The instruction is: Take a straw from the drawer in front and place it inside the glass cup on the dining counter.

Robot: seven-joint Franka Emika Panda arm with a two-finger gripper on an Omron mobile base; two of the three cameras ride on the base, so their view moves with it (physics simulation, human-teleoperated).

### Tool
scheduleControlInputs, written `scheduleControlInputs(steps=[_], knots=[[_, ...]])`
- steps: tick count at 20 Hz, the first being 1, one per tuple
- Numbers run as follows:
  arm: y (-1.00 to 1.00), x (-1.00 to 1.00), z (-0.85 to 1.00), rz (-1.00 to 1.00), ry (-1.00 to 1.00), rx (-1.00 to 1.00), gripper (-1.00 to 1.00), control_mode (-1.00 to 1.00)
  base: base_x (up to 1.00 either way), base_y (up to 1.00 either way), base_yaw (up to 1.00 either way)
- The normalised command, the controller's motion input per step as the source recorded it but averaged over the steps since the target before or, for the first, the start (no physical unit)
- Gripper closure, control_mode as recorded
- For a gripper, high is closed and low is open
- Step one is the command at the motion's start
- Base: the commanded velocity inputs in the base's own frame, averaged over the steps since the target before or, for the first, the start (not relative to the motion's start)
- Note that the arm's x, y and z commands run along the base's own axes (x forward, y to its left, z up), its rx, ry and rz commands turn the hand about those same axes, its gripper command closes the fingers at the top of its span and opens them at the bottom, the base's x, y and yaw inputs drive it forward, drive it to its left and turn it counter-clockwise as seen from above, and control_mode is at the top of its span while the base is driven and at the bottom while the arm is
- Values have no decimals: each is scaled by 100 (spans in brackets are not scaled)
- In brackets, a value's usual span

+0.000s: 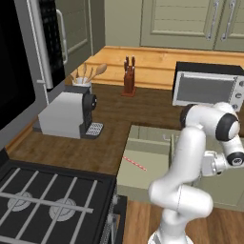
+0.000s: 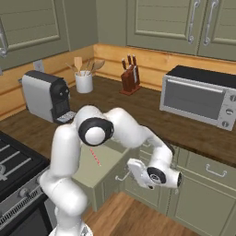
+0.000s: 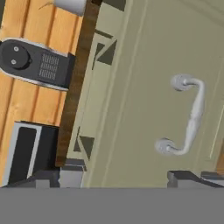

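Observation:
The pale green drawer (image 1: 143, 171) stands pulled out from under the wood counter. The thin red-pink straw (image 1: 134, 162) lies flat on its floor, also seen as the straw (image 2: 94, 156) in the right base view. My gripper (image 2: 132, 168) hangs low just in front of the drawer (image 2: 99, 173), by its front panel. In the hand view the drawer front (image 3: 144, 78) is close, with its metal handle (image 3: 189, 116) a little ahead. My gripper (image 3: 127, 178) is open, fingertips (image 3: 72, 177) spread wide with nothing between them. The glass cup and dining counter are out of view.
On the counter stand a coffee machine (image 1: 66, 114), a white pot of wooden spoons (image 1: 82, 85), a knife block (image 1: 128, 78) and a toaster oven (image 1: 207, 86). A stove (image 1: 47, 200) is at the left. Closed cabinet fronts (image 2: 207, 184) line the right.

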Motion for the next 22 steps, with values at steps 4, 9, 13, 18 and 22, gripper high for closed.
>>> scheduleControlInputs(steps=[4,9,13,18,22], knots=[[63,-1,100,0,0,-37,-100,-100,0,0,0],[74,0,90,0,2,-38,-100,-100,0,0,0],[66,0,52,0,8,-34,-100,-100,0,0,0],[59,20,12,0,16,-35,-100,-100,0,0,0],[27,27,-4,0,15,-29,-100,-100,0,0,0]])
